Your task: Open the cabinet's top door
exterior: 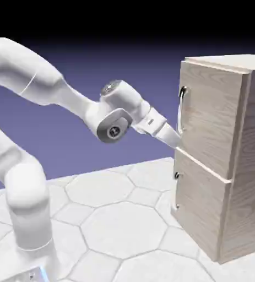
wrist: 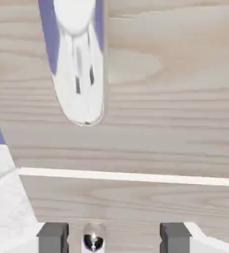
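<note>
The cabinet (exterior: 245,165) stands at the exterior view's right, light wood-grain and boxy. Its top door (exterior: 212,118) carries a curved silver bar handle (exterior: 181,107) on its left edge. My gripper (exterior: 177,141) sits against the door's lower left corner, just below the handle's lower end. In the hand view wood fills the picture; the shiny handle (wrist: 79,64) hangs high above my gripper (wrist: 114,239). Both grey fingertips (wrist: 52,237) stand wide apart, so the gripper is open and holds nothing. A pale seam (wrist: 136,176) separates the top door from the lower panel.
The lower panel (exterior: 198,212) has a silver bar handle on its left edge. The shiny top end of that handle shows low between my fingertips, nearer the left one. A white hexagon-tiled table (exterior: 113,226) lies under the arm and cabinet.
</note>
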`<state>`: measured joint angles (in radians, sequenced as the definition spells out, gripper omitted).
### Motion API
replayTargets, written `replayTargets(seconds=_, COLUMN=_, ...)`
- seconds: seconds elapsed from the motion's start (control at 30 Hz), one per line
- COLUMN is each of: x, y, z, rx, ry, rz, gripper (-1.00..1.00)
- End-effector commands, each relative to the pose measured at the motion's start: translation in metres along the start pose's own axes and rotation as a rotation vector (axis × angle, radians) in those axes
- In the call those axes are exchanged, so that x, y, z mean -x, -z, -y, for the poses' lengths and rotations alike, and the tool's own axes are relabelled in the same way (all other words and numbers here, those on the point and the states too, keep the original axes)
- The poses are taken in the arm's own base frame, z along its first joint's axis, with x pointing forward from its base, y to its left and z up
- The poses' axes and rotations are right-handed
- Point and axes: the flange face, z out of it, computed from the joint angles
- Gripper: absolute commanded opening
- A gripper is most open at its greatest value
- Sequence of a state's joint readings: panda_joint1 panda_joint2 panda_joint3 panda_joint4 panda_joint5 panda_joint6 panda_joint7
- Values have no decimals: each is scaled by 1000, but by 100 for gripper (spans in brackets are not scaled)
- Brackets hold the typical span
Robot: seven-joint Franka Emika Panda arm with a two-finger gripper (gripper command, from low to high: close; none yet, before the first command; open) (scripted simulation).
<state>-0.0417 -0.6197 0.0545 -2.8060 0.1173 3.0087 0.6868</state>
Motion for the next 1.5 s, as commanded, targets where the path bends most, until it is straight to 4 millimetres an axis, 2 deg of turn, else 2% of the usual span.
replayTargets(seconds=0.0, x=-4, y=6, z=0, rx=-4, ry=-16, rz=-10, gripper=0)
replayTargets(seconds=0.17, x=-17, y=35, z=0, rx=-29, ry=-89, rz=-56, gripper=0)
replayTargets(seconds=0.37, x=-23, y=67, z=1, rx=-71, ry=-160, rz=-107, gripper=0)
replayTargets(seconds=0.6, x=-18, y=95, z=5, rx=-134, ry=-215, rz=-167, gripper=0)
replayTargets(seconds=0.8, x=-8, y=109, z=11, rx=-197, ry=-237, rz=-220, gripper=0)
replayTargets(seconds=1.13, x=14, y=109, z=24, rx=-305, ry=-225, rz=-319, gripper=0)
replayTargets(seconds=1.47, x=32, y=77, z=32, rx=-403, ry=-158, rz=-433, gripper=0)
